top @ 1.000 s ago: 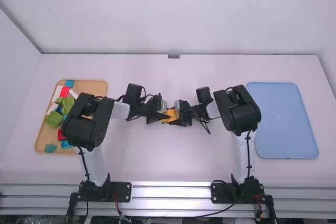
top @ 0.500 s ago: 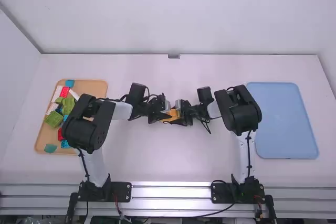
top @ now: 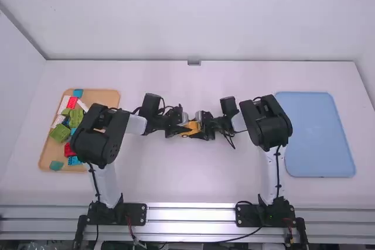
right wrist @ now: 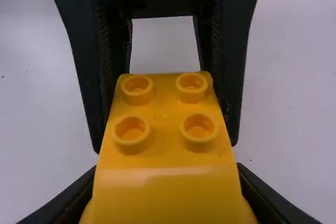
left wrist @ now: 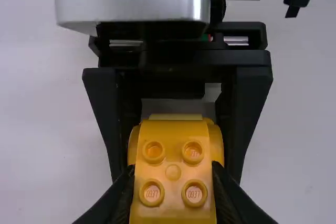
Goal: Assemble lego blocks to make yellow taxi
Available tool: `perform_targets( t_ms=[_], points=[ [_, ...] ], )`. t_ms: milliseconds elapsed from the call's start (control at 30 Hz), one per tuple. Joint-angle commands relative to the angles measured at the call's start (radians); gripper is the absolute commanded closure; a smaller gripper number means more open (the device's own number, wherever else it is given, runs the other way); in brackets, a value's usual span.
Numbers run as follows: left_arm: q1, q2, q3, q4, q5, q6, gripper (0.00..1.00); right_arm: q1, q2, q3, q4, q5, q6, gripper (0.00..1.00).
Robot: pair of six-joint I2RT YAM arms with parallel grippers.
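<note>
High view: yellow lego taxi body [top: 190, 128] at middle of table [top: 193, 174], left claw [top: 183, 129] gripping 9 o'clock end, right claw [top: 201, 130] gripping 3 o'clock end; tan tray [top: 104, 96] at 9 o'clock.

From my station I see a pale, plain back wall [top: 234, 16] at 12 o'clock, with a side wall [top: 17, 74] at 10. The white surface [top: 234, 185] ends at 6 in metal rails [top: 190, 215], which catch bright glare under soft light.
</note>
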Motion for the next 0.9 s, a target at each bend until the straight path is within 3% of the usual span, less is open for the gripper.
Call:
perform_targets(
  t_ms=[0,133,267,300,333,433,567,700,867],
  points=[
    [0.009,0.029,-0.013,0.013,0.096,0.011,0.66,0.027,0.016,0.001,-0.003,0.041,0.003,0.5],
    [0.049,0.027,-0.013,0.032,0.168,0.011,0.6,0.027,0.016,0.001,-0.003,0.042,0.003,0.5],
    [0.074,0.024,-0.013,0.043,0.22,0.012,0.45,0.027,0.016,0.001,0.005,0.042,0.003,0.5],
    [0.085,0.022,-0.013,0.042,0.228,0.012,0.37,0.027,0.016,0.001,0.009,0.043,0.004,0.5],
    [0.095,0.016,-0.013,0.039,0.226,0.012,0.01,0.027,0.016,0.001,0.012,0.042,0.003,0.5],
    [0.119,0.001,-0.013,0.034,0.227,0.011,0.01,0.025,0.015,0.001,0.012,0.046,0.003,0.5],
    [0.177,-0.054,-0.013,-0.022,0.225,0.011,0.01,-0.008,0.011,0.002,0.015,0.047,0.014,0.43],
    [0.237,-0.102,-0.013,-0.093,0.185,0.011,0.01,-0.061,-0.005,0.031,0.0,0.103,0.146,0.42],
    [0.307,-0.116,-0.013,-0.172,0.118,0.011,0.01,-0.159,-0.092,0.074,-0.19,0.181,0.163,0.42]
  ],
)
